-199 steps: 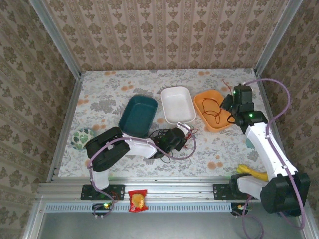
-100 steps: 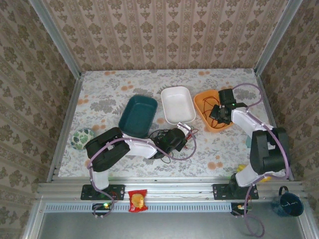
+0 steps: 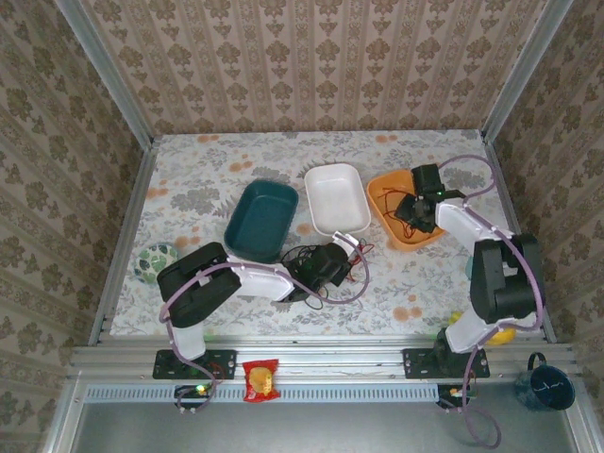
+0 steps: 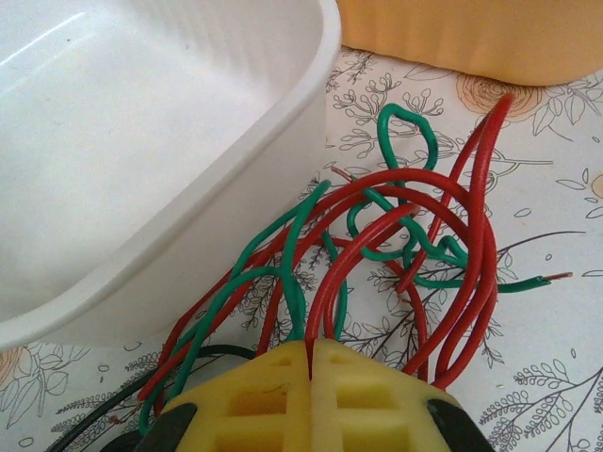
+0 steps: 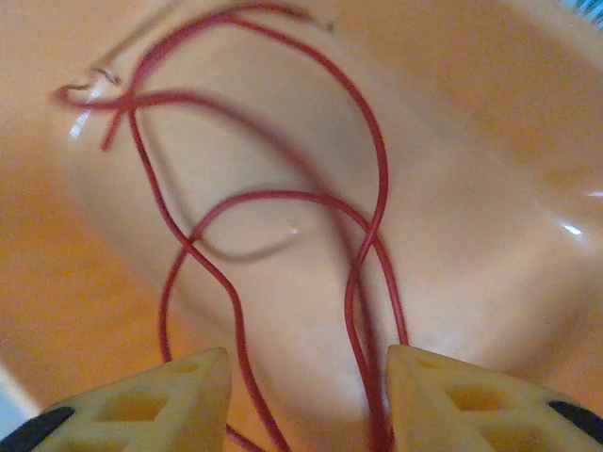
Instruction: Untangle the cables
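Right wrist view is showing the right claw point(image 5: 306, 363) hanging low inside the orange tray point(image 5: 490, 113). Its yellow fingers point(image 5: 179, 395) are standing apart, and a red cable point(image 5: 377, 188) is lying loose on the tray floor between and beyond them, gripped by nothing. That is the change. A second ago, from the top camera, this claw was clenched and riding higher at the tray's right rim with the cable dangling from it. Now the arm is folding down into the tray at the far right of the counter point(image 3: 415, 283), and the jaws are released (whether they are still widening I cannot tell). I am reading this as one cable freed and being dropped off in its own tray.

Left claw point(image 4: 311, 358) is staying clenched, pads meeting, with red loops running into the seam, so it is gripping the tangle point(image 4: 405, 221) of red, green and black wires. That tangle is lying on the counter just near of the white tray point(image 4: 141, 141), left of the orange one, unmoved over the second. The teal tray point(image 3: 262, 219) is sitting further left.

So the sorting is advancing, not finishing. The bunch is still needing pulling apart, and the right claw is becoming free to go back for the next strand.
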Available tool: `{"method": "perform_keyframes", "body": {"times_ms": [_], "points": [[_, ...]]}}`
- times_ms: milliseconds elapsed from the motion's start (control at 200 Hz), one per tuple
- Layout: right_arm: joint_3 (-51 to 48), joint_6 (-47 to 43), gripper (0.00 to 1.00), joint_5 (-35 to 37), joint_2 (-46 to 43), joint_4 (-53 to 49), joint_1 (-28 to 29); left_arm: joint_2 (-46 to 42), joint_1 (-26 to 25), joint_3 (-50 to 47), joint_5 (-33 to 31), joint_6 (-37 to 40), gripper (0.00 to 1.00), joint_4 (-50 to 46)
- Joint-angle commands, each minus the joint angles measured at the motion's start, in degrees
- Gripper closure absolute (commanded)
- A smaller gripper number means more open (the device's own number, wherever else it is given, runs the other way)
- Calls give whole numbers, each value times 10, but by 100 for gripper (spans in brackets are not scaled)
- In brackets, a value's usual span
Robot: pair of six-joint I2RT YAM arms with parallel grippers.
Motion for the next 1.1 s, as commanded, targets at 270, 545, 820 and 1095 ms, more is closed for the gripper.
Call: {"method": "perform_keyframes", "body": {"times_ms": [270, 545, 820, 1095], "points": [[-34, -30, 42, 65, -178, -20, 15, -34, -3, -16, -8, -20, 100, 22], [-50, -64, 43, -68, -207, -43, 88, -39, 2, -26, -1, -32, 100, 35], [-81, -64, 48, -199, -127, -23, 169, -43, 7, -34, -4, -40, 100, 35], [-93, -27, 62, -139, -95, 1, 175, -43, 6, -34, -7, -39, 100, 34]]}}
